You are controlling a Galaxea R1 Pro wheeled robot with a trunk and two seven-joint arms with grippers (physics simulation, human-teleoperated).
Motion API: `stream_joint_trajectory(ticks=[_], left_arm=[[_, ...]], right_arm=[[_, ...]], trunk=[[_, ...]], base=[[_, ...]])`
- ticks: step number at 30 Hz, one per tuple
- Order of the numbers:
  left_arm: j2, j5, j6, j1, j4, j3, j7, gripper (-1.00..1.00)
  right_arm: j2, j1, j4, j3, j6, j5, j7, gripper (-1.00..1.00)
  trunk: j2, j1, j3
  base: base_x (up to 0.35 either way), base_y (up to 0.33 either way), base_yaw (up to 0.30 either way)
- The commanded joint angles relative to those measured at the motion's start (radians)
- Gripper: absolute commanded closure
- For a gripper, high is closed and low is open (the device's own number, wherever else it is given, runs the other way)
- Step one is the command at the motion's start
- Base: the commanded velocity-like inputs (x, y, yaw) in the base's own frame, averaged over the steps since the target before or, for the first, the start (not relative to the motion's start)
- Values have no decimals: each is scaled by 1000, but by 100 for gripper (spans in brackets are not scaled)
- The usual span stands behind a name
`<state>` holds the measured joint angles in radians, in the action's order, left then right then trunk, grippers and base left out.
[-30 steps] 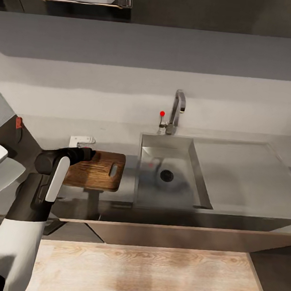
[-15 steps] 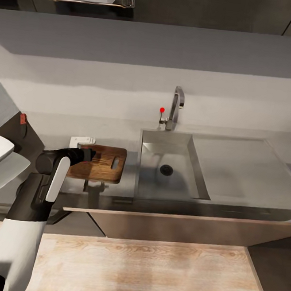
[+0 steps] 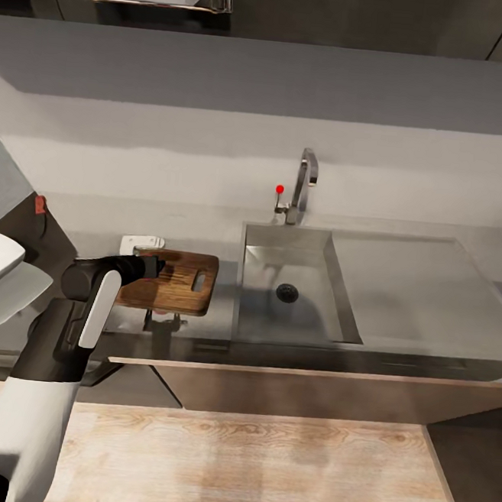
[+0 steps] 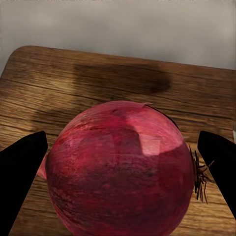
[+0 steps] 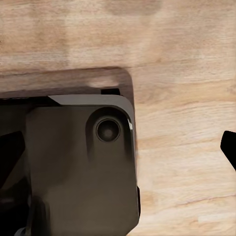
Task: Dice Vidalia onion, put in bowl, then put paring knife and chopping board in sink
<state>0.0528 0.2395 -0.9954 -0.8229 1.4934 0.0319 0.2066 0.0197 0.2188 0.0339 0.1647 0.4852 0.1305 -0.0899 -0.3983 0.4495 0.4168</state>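
A dark red Vidalia onion (image 4: pixel 120 169) sits between the two black fingers of my left gripper (image 4: pixel 120 184), which is shut on it. It hangs just over the brown wooden chopping board (image 4: pixel 59 78). In the head view my left gripper (image 3: pixel 155 266) is above the left part of the chopping board (image 3: pixel 182 287), left of the sink (image 3: pixel 254 316). A flat white object (image 3: pixel 140 241) peeks out behind the arm. A small red-and-dark object (image 3: pixel 39 204) at the far left of the countertop (image 3: pixel 93 217) looks like the paring knife. A dark fingertip (image 5: pixel 229 146) of my right gripper shows over the wood floor.
The steel sink has a round drain (image 3: pixel 287 291), a flat drainboard (image 3: pixel 409 285) to its right and a chrome faucet (image 3: pixel 307 176) with a red knob. Dark cabinets hang above. My own dark base (image 5: pixel 73 167) shows in the right wrist view.
The head camera pulled back slightly, shifting the whole picture. My left gripper stays over the board with the onion held in it.
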Motion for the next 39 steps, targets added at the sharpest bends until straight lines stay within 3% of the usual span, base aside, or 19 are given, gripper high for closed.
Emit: stream_joint_trajectory(ticks=[1, 39], left_arm=[[1, 11, -3, -1, 1, 2, 10, 100], [2, 9, -2, -1, 1, 2, 10, 100]], right_arm=[[0, 1, -1, 7, 3, 11, -5, -100], [0, 1, -1, 8, 3, 12, -12, -100]], trunk=[[-2, 1, 2], [-2, 1, 50]], base=[[0, 0, 0], [27, -6, 0]])
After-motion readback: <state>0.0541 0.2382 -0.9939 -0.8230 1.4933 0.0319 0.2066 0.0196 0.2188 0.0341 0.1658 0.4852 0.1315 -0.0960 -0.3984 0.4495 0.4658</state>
